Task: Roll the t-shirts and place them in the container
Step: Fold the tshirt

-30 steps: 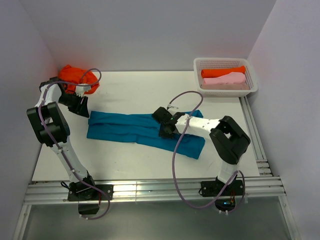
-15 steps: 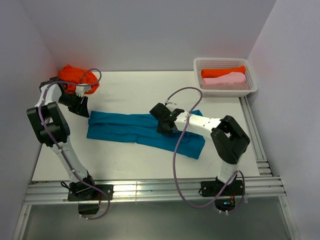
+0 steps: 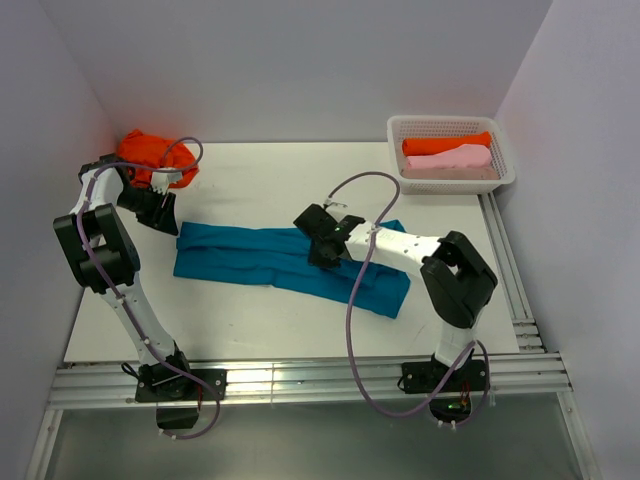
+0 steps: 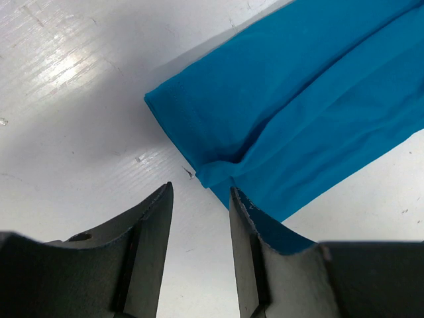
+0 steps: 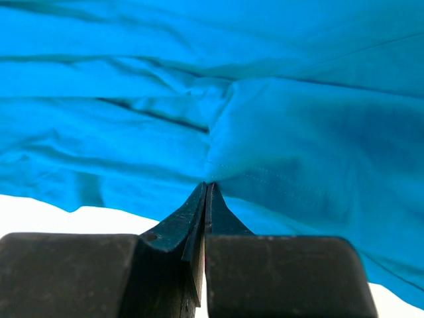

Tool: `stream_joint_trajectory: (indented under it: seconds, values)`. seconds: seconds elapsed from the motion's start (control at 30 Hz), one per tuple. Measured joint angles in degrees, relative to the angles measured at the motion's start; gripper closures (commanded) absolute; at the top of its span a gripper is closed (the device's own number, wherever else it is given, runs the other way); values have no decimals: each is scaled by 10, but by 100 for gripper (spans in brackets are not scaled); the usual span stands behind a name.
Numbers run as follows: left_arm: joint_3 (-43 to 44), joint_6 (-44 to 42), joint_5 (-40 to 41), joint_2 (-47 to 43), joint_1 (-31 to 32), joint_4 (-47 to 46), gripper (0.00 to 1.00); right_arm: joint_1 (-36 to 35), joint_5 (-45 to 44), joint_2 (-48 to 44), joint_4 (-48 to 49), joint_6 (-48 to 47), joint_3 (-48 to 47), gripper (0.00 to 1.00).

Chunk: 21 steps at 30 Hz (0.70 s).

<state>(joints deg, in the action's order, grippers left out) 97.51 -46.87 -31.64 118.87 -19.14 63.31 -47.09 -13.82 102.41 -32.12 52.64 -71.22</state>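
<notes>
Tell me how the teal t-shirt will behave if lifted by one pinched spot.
Probably floppy: the teal t-shirt lies flat with soft creases gathering at the right fingers, so it should drape and sag. It looks thin and light, likely to slide rather than roll.

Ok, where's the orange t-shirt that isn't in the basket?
Top view: the orange t-shirt lies crumpled in the far-left corner of the table, beyond the teal t-shirt.

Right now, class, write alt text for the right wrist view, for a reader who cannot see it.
The dark right gripper, shut, apparently pinches a fold of a teal-blue soft cloth t-shirt that fills nearly the whole view. Creases run across the cloth toward the gripper's tips, and a sliver of white table shows at lower left.
</notes>
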Motion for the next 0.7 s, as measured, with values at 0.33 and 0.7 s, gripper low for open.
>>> stream_joint_trajectory:
  seconds: [0.33, 0.7]
  values:
    - [0, -2, 0, 0, 0, 3, 56, -13, 14, 31, 0, 1, -10, 91]
    - [0, -5, 0, 0, 2, 8, 53, 22, -12, -50, -16, 0, 33, 53]
